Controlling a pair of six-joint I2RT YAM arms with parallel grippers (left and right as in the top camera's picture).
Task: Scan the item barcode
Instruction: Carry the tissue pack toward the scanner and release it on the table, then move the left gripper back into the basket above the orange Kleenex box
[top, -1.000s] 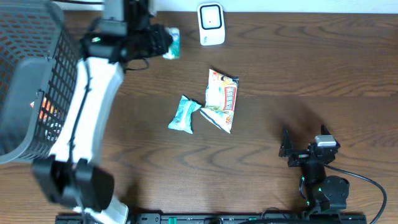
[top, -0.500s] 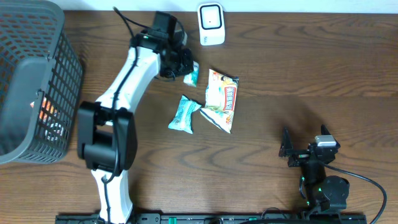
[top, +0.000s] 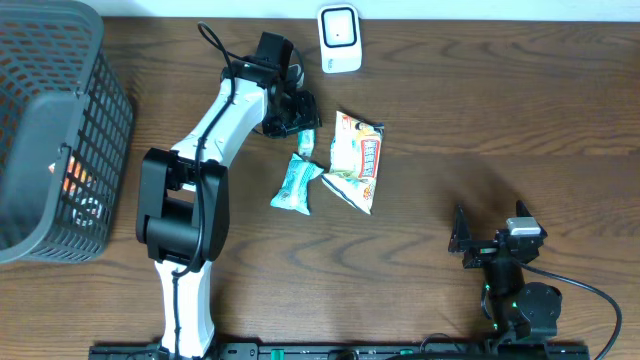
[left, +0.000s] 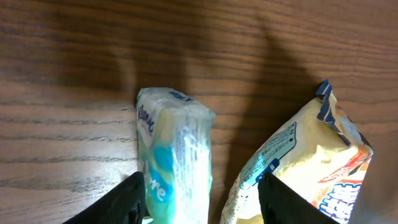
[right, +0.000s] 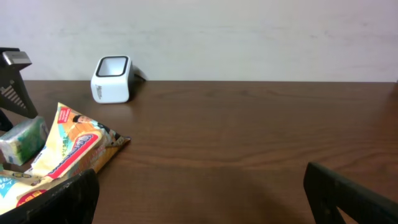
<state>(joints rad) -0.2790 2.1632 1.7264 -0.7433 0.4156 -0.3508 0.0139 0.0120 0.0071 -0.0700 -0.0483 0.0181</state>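
Note:
A small teal and white tissue pack (left: 177, 155) stands on edge on the table between my left gripper's (left: 202, 202) jaws. The left finger (left: 121, 202) lies against it, the right finger (left: 292, 199) stands apart from it, so the gripper is open. From overhead the pack (top: 308, 141) sits just below the left gripper (top: 300, 122), beside a yellow snack bag (top: 358, 160). The white scanner (top: 340, 40) stands at the back edge. My right gripper (top: 488, 243) rests open and empty at the front right, far from everything.
A second teal pack (top: 297, 185) lies in front of the first, touching the snack bag's corner. A dark mesh basket (top: 95, 110) fills the left side. The right wrist view shows the scanner (right: 112, 78) and snack bag (right: 74, 149) over bare wood.
The left arm carried the tissue pack from beside the scanner forward to the snack bag, set it on the table, and its jaws opened. The right arm has not moved.

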